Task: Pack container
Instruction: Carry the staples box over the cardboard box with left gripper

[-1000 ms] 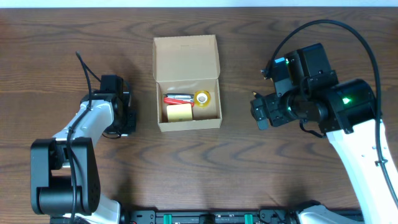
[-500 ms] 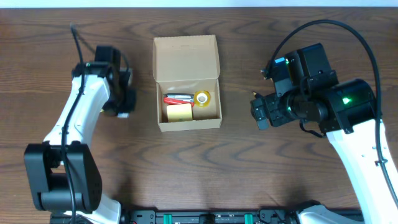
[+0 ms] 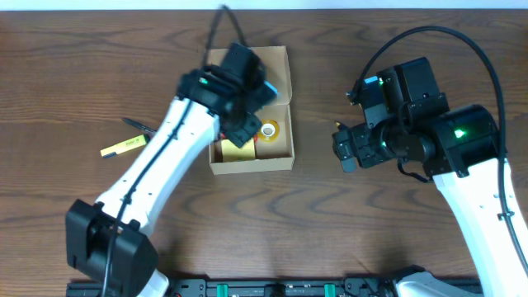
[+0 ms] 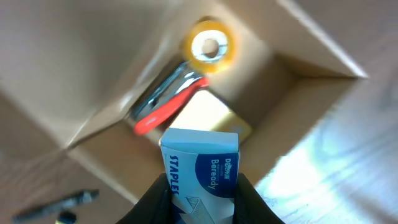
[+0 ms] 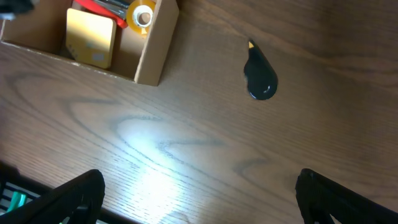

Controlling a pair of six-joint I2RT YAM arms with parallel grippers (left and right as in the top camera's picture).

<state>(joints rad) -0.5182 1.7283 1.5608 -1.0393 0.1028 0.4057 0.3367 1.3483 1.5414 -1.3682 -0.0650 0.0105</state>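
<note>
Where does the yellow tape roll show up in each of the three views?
Overhead: the yellow tape roll lies in the right half of the cardboard box.
Left wrist: top centre, inside the box.
Right wrist: top left, close to the box wall.
Shared landmark: the yellow notepad lying near it in the box, seen in all three views.

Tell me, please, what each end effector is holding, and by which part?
The left end effector grips the staples box by one end; the right end effector holds nothing.
</note>
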